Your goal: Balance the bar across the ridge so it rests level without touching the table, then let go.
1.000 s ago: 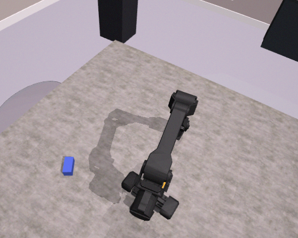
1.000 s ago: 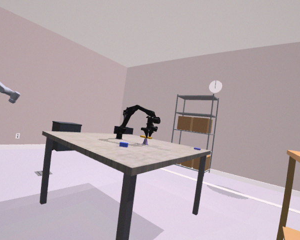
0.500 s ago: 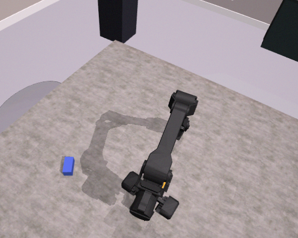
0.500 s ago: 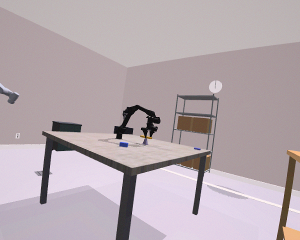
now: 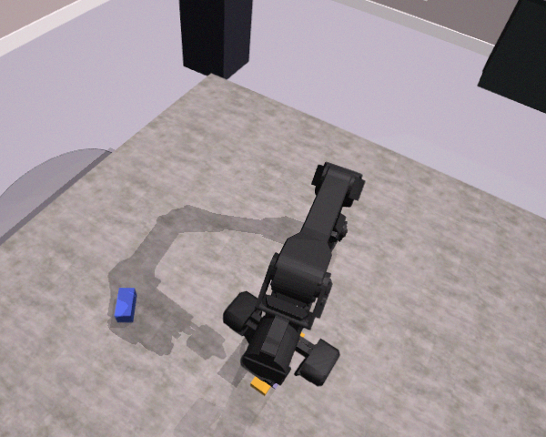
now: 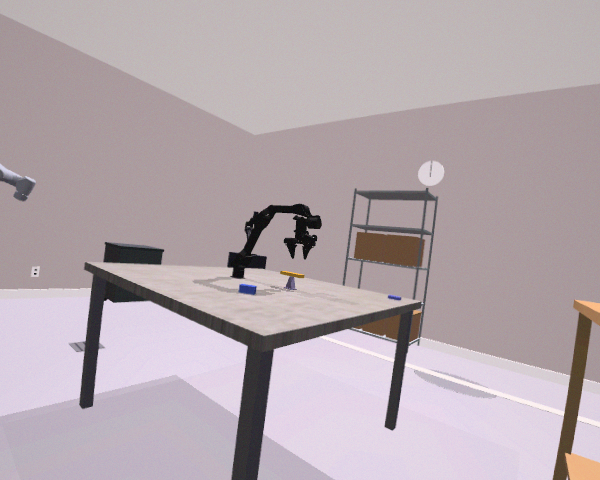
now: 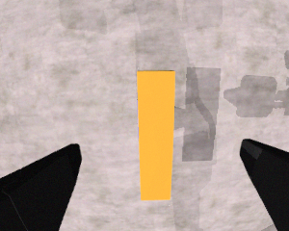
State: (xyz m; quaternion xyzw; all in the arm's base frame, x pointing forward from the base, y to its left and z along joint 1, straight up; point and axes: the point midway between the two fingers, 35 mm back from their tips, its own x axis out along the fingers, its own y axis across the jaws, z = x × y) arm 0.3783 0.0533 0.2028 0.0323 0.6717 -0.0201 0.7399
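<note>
Bar (image 5: 260,386): orange, in top view mostly hidden under gripper (image 5: 282,345), only one end poking out past the wrist, with a sliver of pale ridge (image 5: 275,385) beside it. Sits well inside table (image 5: 405,291), far from all edges. Blue block (image 5: 126,304) well apart toward the far side of the arm shadow. Wide bare tabletop on every side of the arm.

Exterior view: bar (image 6: 292,273) lying across ridge (image 6: 290,283), looks level, both ends off the tabletop. Gripper (image 6: 300,249) hanging above bar, clear gap between, fingers spread wide, holding nothing. Blue block (image 6: 247,288) near ridge on the near side, not touching. Second small blue piece (image 6: 394,297) close to the far table corner. Table (image 6: 135,289) edges well away from ridge. Shelf rack (image 6: 428,242) and dark cabinet (image 6: 133,253) behind, off the table.

Wrist view: bar (image 7: 156,135) centred, running lengthwise up the frame, ridge hidden beneath. Fingertips at the lower corners, well apart from both long edges of bar, nothing between but open room.
</note>
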